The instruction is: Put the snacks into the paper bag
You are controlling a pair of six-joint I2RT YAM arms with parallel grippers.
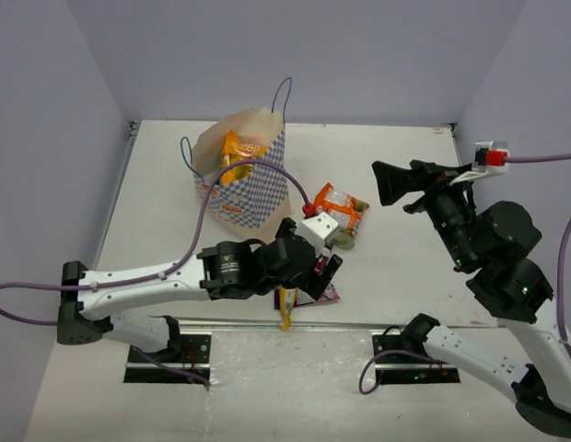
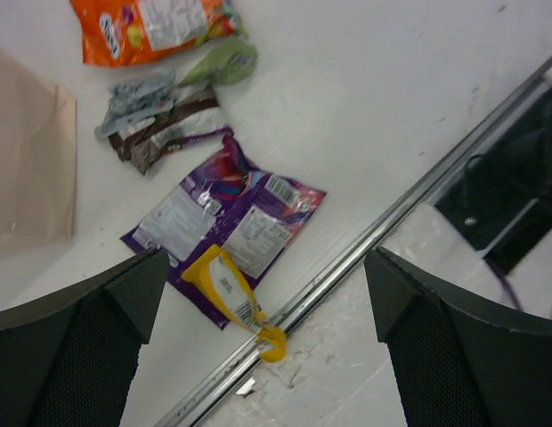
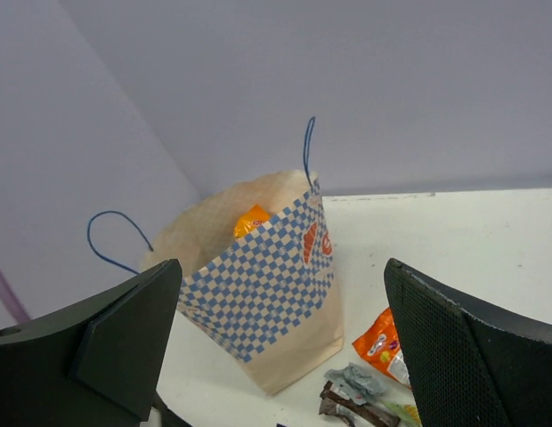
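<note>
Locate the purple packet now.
Left wrist view: the purple packet lies flat by the table's front rail, below the open left gripper, between a yellow packet overlapping it and the brown bar.

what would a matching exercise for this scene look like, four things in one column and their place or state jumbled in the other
Column one
1 yellow-orange bag
2 purple packet
3 small dark brown bar
4 right gripper

Column two
a between the orange packet and the purple one
b open, raised, facing the paper bag
c inside the paper bag
d lying flat, thin yellow packet overlapping its corner

Pairs: 1-c, 2-d, 3-a, 4-b
</note>
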